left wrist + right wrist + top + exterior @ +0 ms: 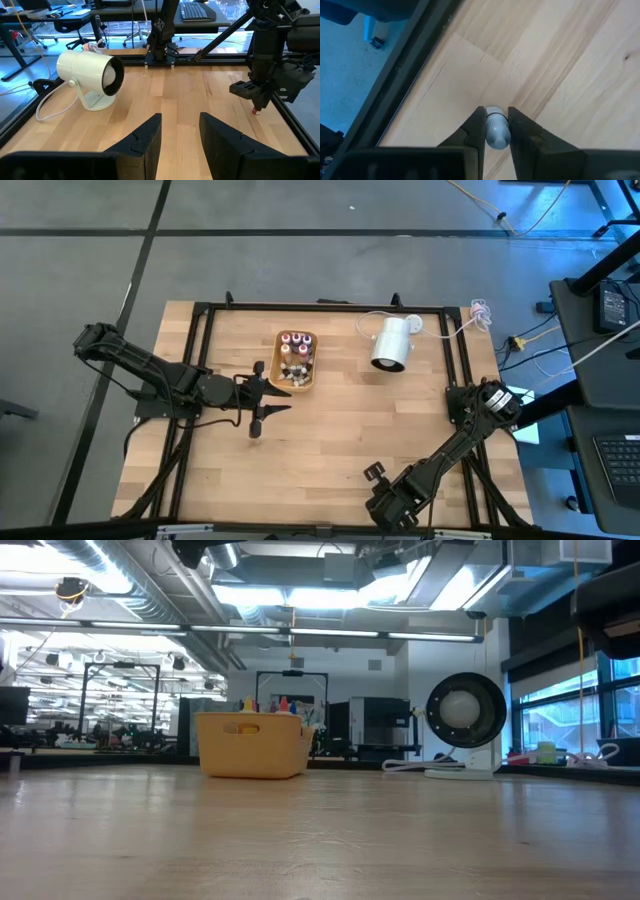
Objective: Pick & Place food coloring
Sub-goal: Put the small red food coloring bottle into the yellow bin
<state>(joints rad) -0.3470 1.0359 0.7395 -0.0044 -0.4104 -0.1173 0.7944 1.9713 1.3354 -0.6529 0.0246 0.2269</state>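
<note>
A small food coloring bottle [496, 132] shows its white cap between the fingers of my right gripper [496, 126], which is shut on it near the table's near right edge. A red tip [256, 111] shows under that gripper in the left wrist view. Several more food coloring bottles [297, 356] stand in the orange tray [281, 376] at the far middle of the table. My left gripper [180, 134] hovers open over the table's left middle, just near-left of the tray, with nothing between its fingers. My right gripper pinches the bottle's white cap [495, 120] between its two fingers, one on each side. The fingers come from above, pointing steeply down. The bottle stands upright with its cap up. Whether its base rests on the table, I cannot tell.
A large white cylinder lamp [391, 344] lies at the far right of the table with its white cord [455, 326] running to the far right corner. A black frame [205, 340] borders the table. Bare wood lies between the two arms.
</note>
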